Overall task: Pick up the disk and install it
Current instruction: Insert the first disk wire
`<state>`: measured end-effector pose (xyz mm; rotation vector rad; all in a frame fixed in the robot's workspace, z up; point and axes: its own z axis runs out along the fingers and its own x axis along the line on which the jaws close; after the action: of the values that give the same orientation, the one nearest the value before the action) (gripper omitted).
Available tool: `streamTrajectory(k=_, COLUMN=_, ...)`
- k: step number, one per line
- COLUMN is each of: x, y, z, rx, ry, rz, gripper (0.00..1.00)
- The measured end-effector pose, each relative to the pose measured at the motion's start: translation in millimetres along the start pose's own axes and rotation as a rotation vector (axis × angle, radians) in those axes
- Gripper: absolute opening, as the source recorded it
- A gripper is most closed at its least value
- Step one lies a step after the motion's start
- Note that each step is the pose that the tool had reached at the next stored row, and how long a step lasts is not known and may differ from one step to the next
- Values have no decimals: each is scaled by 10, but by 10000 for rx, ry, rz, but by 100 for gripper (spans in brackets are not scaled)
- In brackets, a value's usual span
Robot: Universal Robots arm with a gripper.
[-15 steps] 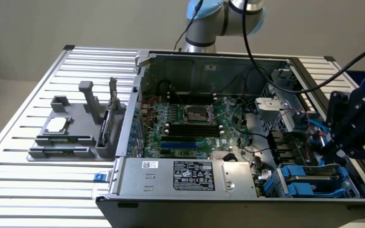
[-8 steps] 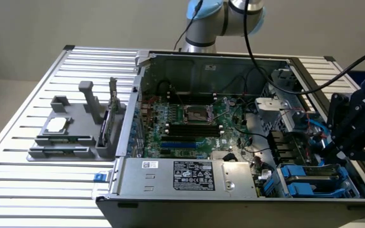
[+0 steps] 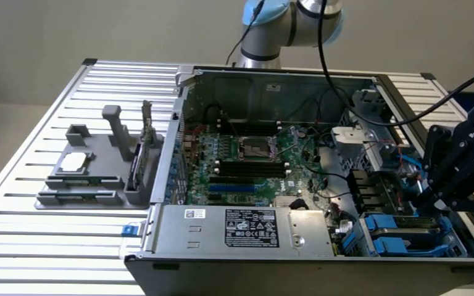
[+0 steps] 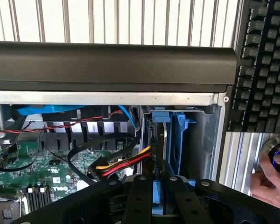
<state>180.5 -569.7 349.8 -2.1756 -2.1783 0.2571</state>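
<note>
The disk [image 4: 158,116] stands edge-on in the blue drive bay [image 4: 182,135] at the corner of the open computer case [image 3: 171,123]. I see its thin grey body and the blue frame around it. My gripper [image 4: 157,183] is right over it, and its black fingers [image 4: 141,191] are closed on the blue frame edge between them. In the exterior view my gripper [image 3: 431,200] reaches down into the drive bay [image 3: 402,237] at the exterior view's right, near the case front. The disk's label is hidden.
Red, yellow and black cables [image 4: 126,163] run to the bay beside the disk. The motherboard [image 3: 245,154] and a long silver power-supply box [image 3: 245,228] fill the case. A grey fixture [image 3: 89,176] sits on the exterior view's left. A keyboard [image 4: 263,65] and a person's hand [image 4: 270,184] are outside the case.
</note>
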Motion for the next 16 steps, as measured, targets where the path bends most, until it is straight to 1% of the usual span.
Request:
streamTrajectory(k=3, x=4, y=38, z=25, rx=85, ry=-12, rz=-3, gripper=16)
streamTrajectory(k=6, x=5, y=53, z=34, rx=200, ry=-39, rz=-2, gripper=16)
streamTrajectory(k=7, x=5, y=52, z=34, rx=207, ry=-39, rz=-3, gripper=16)
streamTrajectory(k=16, x=5, y=53, z=35, rx=208, ry=-39, rz=-3, gripper=16)
